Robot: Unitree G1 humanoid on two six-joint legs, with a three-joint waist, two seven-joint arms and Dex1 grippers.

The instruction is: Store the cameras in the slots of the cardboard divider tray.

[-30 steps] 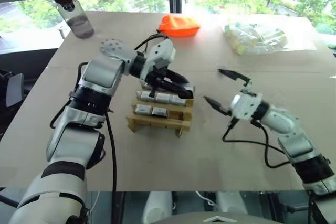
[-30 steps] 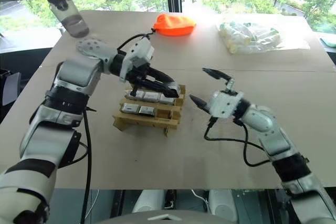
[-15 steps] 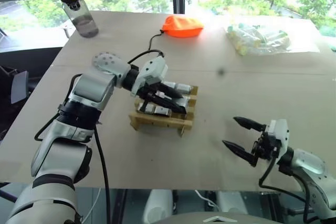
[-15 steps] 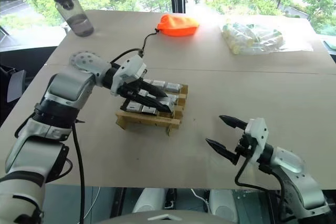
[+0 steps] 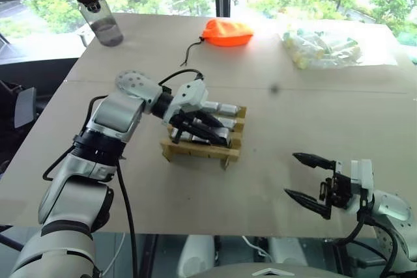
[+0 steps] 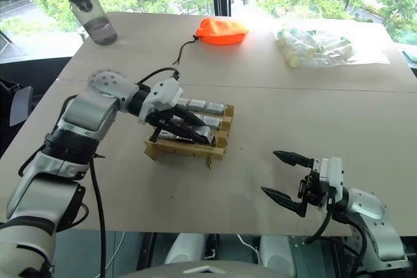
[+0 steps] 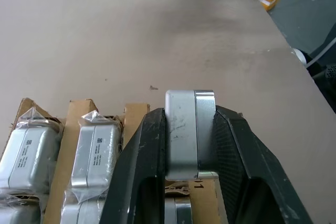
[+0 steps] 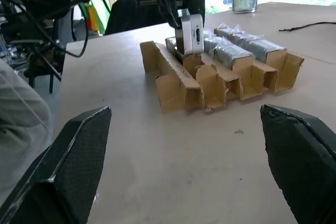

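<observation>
The cardboard divider tray (image 5: pixel 195 152) lies left of the table's middle, with several bagged silver-grey cameras (image 5: pixel 225 108) in its far slots. My left gripper (image 5: pixel 212 129) reaches over the tray from the left, shut on a silver camera (image 7: pixel 190 129). That camera (image 8: pixel 191 34) hangs upright just above a slot near the tray's front corner; whether it touches the cardboard I cannot tell. My right gripper (image 5: pixel 291 174) hovers open and empty near the table's front right edge, well apart from the tray, fingers pointing left toward it.
At the back of the table stand a water bottle (image 5: pixel 98 12) on the left, an orange pouch (image 5: pixel 225 32) with a black cord in the middle, and a clear bag of pale tubes (image 5: pixel 319 46) on the right. The table's front edge runs just under my right gripper.
My right gripper has pulled back from beside the tray to the front right edge, sinking and rolling, still open. My left gripper has sunk slightly toward the tray with the camera.
</observation>
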